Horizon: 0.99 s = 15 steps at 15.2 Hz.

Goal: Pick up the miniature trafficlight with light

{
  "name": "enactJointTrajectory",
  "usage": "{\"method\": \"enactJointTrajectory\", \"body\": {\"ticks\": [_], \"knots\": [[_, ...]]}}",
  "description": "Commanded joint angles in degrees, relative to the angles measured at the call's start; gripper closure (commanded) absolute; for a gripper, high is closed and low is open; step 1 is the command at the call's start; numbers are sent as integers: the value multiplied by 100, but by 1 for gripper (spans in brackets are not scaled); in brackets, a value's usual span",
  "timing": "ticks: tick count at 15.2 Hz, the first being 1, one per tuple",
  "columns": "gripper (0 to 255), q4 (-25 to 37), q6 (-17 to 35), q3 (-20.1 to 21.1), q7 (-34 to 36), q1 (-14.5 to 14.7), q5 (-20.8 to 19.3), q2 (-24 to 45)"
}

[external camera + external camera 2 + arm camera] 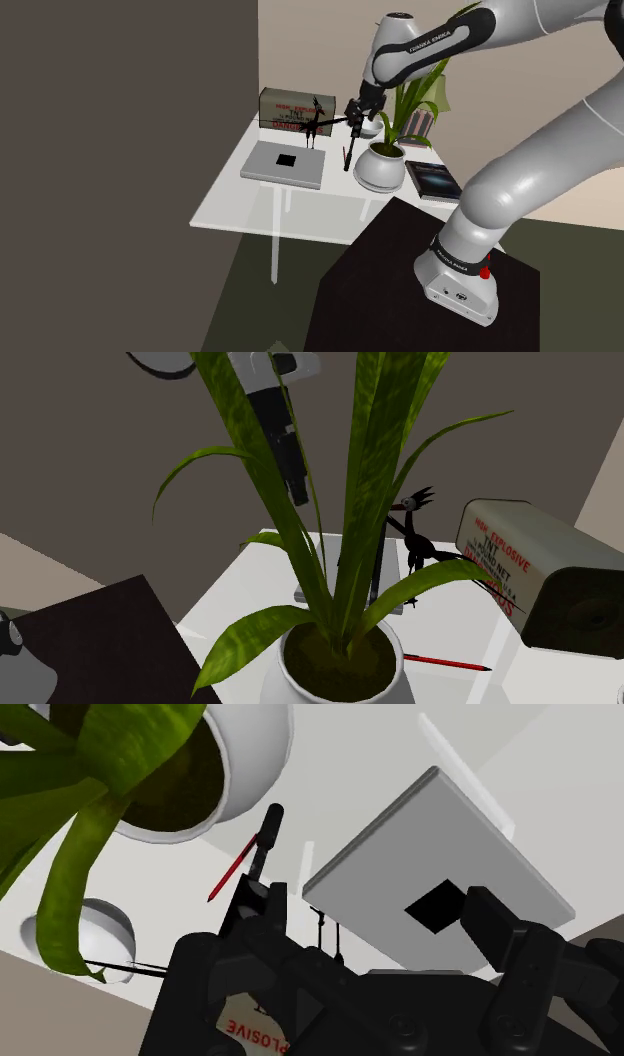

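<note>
The miniature traffic light (349, 150) is a slim dark pole leaning on the white table (230, 205), between the grey laptop (285, 163) and the white plant pot (380, 165). In the second exterior view the traffic light (283, 442) shows as a dark segmented bar behind the leaves. My black gripper (355, 108) hangs right above its top end. In the wrist view the gripper (370, 914) is open, its fingers standing wide apart. The traffic light (268, 829) runs on from the left fingertip (255, 904), outside the gap. I cannot tell whether they touch.
A box with red lettering (295, 105) stands at the back of the table, with a black bird figure (313, 120) in front of it. A red pencil (232, 869) lies by the pot (240, 764). A dark book (433, 180) lies beyond the plant. Long leaves (370, 452) crowd the gripper's side.
</note>
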Motion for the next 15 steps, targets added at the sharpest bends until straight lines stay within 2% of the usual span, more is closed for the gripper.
{"method": "enactJointTrajectory", "body": {"ticks": [1,5,9,15], "knots": [[0,29,474,-125,82,-122,-41,340],[0,223,1313,-334,257,-297,-19,1097],[0,521,2072,-537,339,-438,169,1885],[0,423,2491,-547,335,-447,216,2208]]}}
